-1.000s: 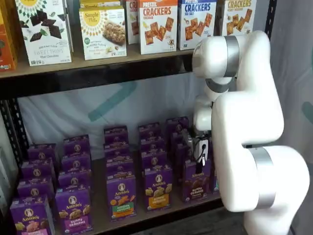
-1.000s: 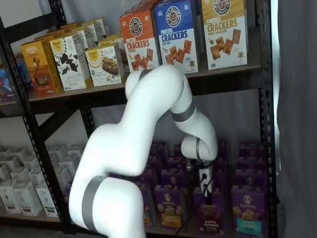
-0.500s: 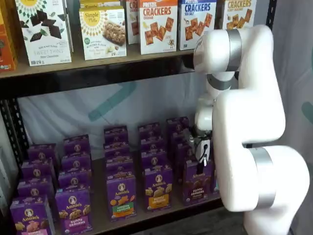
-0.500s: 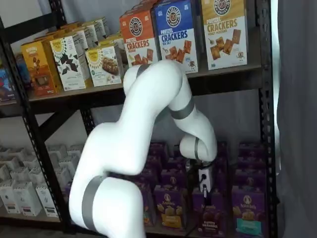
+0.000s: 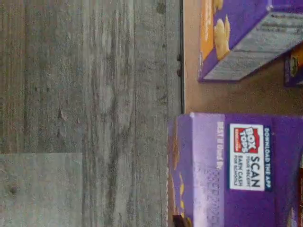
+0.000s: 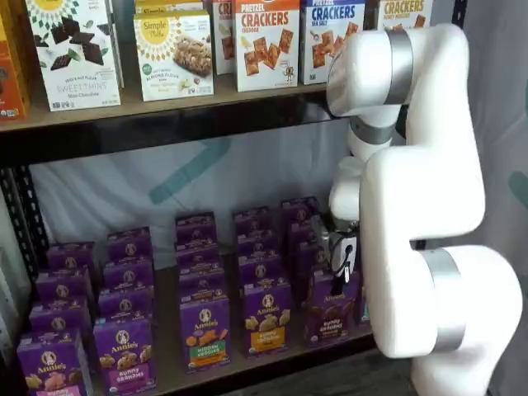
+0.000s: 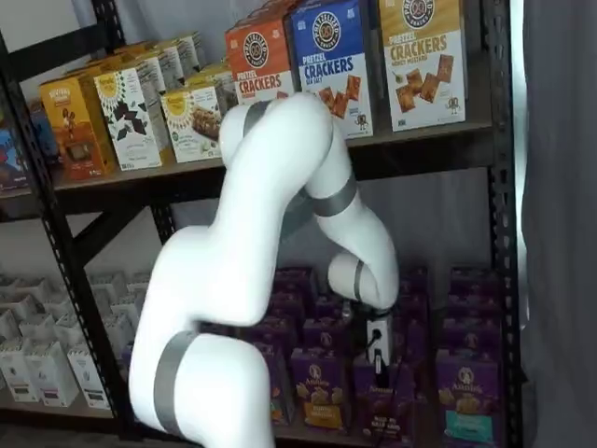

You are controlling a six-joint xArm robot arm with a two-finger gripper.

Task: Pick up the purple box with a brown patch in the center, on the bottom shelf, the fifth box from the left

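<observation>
The purple box (image 6: 328,317) with a dark brown band stands at the front of its column on the bottom shelf (image 6: 168,333); it also shows in a shelf view (image 7: 383,411). My gripper (image 6: 340,275) hangs right over the box's top in both shelf views (image 7: 376,360). Its white body and cable show, but the fingers are not clear, so I cannot tell whether they are open. The wrist view looks down on the box's purple top with a Box Tops label (image 5: 236,161), at the tan shelf's front edge (image 5: 222,97).
Neighbouring purple cartons stand close: an orange-banded one (image 6: 267,318) to the left, also in the wrist view (image 5: 236,38), and a teal-patched one (image 7: 464,409) to the right. Cracker boxes (image 6: 266,41) fill the upper tier. Grey plank floor (image 5: 90,113) lies below the shelf edge.
The gripper has shifted a little over the brown-banded box, and the arm's upper joint has risen and swung slightly. That box has shifted a little left; the others have not moved.
</observation>
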